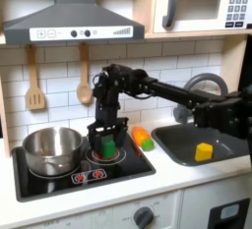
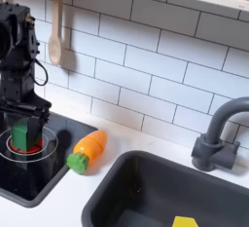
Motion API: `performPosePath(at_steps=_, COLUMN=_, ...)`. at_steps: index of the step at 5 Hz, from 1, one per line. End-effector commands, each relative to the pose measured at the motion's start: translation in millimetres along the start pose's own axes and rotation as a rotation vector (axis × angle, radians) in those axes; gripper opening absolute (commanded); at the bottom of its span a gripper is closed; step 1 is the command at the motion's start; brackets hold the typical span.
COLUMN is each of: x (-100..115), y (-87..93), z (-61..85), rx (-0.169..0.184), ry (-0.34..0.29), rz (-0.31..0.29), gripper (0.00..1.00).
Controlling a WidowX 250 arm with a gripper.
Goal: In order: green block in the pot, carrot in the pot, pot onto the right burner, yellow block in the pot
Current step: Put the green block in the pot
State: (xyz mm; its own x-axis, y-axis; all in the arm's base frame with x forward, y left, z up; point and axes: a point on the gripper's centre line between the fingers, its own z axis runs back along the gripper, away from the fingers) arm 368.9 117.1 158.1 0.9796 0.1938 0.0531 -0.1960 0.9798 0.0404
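My gripper (image 1: 105,141) is lowered over the right burner (image 1: 94,175), its fingers open on either side of the green block (image 1: 105,147), which rests on the burner's red rings (image 2: 29,149). In the second exterior view the gripper (image 2: 21,133) and the green block (image 2: 19,136) are at the left edge. The steel pot (image 1: 51,147) stands on the left burner, left of the gripper in the first exterior view. The orange carrot (image 1: 142,137) (image 2: 88,150) lies on the counter between cooktop and sink. The yellow block (image 1: 203,151) (image 2: 185,222) sits in the sink (image 1: 187,154).
A grey faucet (image 2: 220,133) curves over the sink's back rim. Wooden utensils (image 1: 34,85) hang on the tiled wall behind the cooktop. A range hood (image 1: 74,22) and a microwave (image 1: 202,2) are overhead. The arm (image 1: 167,90) reaches in from the first exterior view's right.
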Motion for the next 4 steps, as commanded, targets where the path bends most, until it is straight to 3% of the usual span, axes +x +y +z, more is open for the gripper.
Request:
performPosePath(at_steps=1, x=0.8, y=-0.8, z=-5.3, rx=-0.001, ry=0.005, rz=-0.008, gripper=1.0)
performPosePath(at_steps=2, x=1.0, y=-0.9, z=-7.0, rx=-0.002, ry=0.012, rz=-0.007, gripper=1.0)
performPosePath(at_steps=3, x=1.0, y=-1.7, z=-4.5, rx=-0.009, ry=-0.003, rz=0.012, gripper=0.0)
performPosePath(at_steps=4, x=-0.8, y=-1.6, z=-6.5, rx=-0.006, ry=0.001, rz=0.014, gripper=0.0)
